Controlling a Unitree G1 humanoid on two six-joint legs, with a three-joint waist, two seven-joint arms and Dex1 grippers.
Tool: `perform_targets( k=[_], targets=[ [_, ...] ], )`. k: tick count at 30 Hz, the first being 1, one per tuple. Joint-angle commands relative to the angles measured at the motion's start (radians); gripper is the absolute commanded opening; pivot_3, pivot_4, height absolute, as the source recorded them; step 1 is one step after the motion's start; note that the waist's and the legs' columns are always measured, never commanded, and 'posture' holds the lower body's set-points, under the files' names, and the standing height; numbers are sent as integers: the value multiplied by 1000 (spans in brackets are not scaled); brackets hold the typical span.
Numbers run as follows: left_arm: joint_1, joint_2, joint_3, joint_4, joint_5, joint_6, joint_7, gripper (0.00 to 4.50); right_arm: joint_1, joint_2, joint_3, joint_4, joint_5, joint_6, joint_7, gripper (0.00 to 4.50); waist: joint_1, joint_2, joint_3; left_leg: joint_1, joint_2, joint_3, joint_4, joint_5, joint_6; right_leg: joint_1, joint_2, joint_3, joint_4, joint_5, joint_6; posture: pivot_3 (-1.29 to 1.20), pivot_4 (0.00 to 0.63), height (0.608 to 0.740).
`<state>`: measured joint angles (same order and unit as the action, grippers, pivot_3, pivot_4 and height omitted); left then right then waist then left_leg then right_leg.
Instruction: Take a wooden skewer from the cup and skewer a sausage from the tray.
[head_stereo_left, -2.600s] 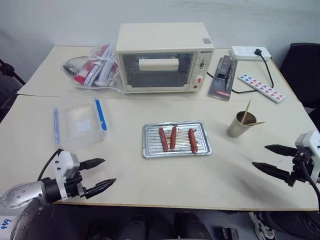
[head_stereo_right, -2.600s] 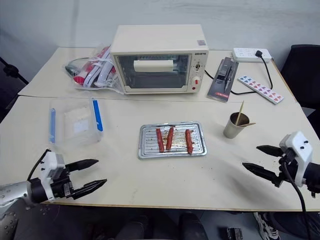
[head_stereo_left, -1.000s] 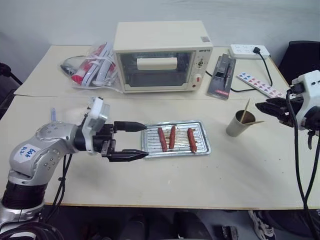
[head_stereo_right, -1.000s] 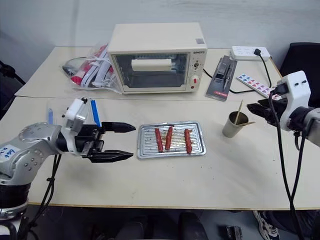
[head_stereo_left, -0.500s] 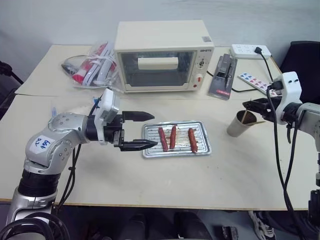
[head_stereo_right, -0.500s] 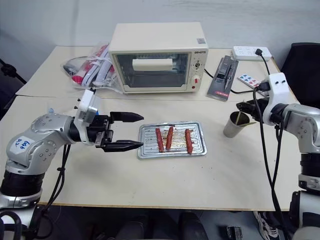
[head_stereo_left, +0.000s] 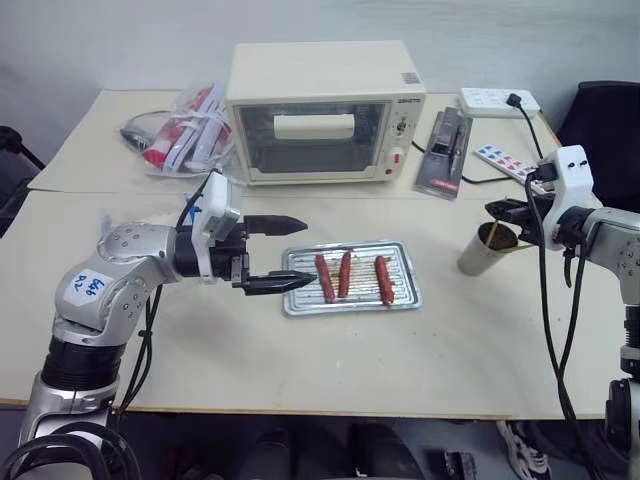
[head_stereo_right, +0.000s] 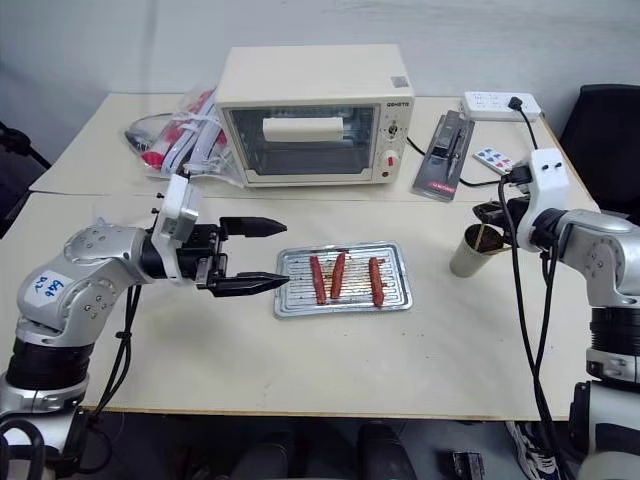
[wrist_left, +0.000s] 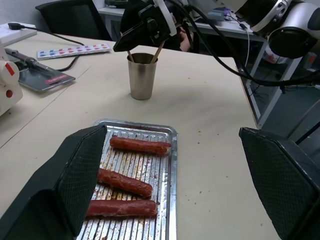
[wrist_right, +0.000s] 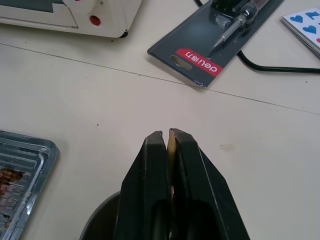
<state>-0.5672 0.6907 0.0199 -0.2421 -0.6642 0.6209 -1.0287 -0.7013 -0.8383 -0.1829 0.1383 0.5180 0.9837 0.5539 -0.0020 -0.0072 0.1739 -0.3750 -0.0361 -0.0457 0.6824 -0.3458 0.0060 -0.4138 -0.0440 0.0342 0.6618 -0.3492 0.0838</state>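
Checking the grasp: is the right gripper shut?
Shut: the right gripper has its fingers pressed on a skewer above the cup.

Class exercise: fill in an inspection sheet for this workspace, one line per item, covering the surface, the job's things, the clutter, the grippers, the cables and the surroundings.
Surface: pale beige table, seam between two tops.
Job's things: shallow silver metal tray holding three reddish-brown sausages; silver metal cup; thin pale wooden skewer.
Clutter: cream toaster oven, plastic bag of packets, grey packaged tool, card of coloured shapes.
Grippers: left gripper open beside tray; right gripper shut on skewer over cup.
Cables: white power strip with black lead.
Surroundings: black chair, pale wall.
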Motion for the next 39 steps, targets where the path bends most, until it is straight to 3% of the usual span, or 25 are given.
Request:
perform_targets(
  k=[1, 10, 16, 22, 27, 31, 36, 39],
  targets=[
    [-28, -6, 9, -3, 5, -20, -3, 4500, -16, 2, -58, -64, 18, 19, -11, 26, 0, 0, 0, 0, 0, 0, 0, 0, 0, 0, 0, 0, 0, 0, 0, 0, 150, 740],
    [-39, -42, 8, 12, 10, -25, 13, 4500, -48, -25, -116, -161, 39, 110, -43, 26, 0, 0, 0, 0, 0, 0, 0, 0, 0, 0, 0, 0, 0, 0, 0, 0, 150, 740],
    [10, -101, 29, -36, 3, -32, 98, 4500, -210, -41, -224, -246, 125, 290, -92, 26, -2, 1, 0, 0, 0, 0, 0, 0, 0, -1, 0, 0, 0, 0, 0, 0, 150, 740],
    [42, -192, 29, -91, -4, -48, 192, 4500, -459, 268, -489, -260, 195, 606, -301, 26, -1, 0, 0, 0, 0, 0, 0, 1, -1, -1, 0, 0, 1, 0, 0, 0, 150, 740],
    [2, -247, 34, -26, 40, -105, 246, 4500, -467, 640, -699, -302, 326, 631, -606, 26, -2, 0, 0, -1, 0, 0, 0, 1, -1, -2, 0, 0, 8, 0, 0, 0, 150, 740],
    [-10, -258, 26, 29, 73, -153, 244, 4500, -435, 859, -803, -364, 481, 631, -846, 26, -6, 1, 0, -7, -2, 0, 0, 2, -2, -13, -1, 0, 17, 0, 0, 0, 150, 740],
    [0, -273, 5, 74, 106, -201, 232, 4500, -447, 1014, -900, -401, 668, 631, -1106, 26, -30, 1, -1, -13, -4, 0, 2, 4, -2, -19, -3, -1, 20, 0, 0, 0, 150, 740],
    [0, -286, -3, 100, 129, -230, 234, 4500, -392, 1045, -832, -397, 882, 527, -1306, 26, -40, 1, -1, -13, -4, 0, 2, 4, -3, -19, -3, -1, 20, 0, 0, 0, 150, 740]
  ],
)
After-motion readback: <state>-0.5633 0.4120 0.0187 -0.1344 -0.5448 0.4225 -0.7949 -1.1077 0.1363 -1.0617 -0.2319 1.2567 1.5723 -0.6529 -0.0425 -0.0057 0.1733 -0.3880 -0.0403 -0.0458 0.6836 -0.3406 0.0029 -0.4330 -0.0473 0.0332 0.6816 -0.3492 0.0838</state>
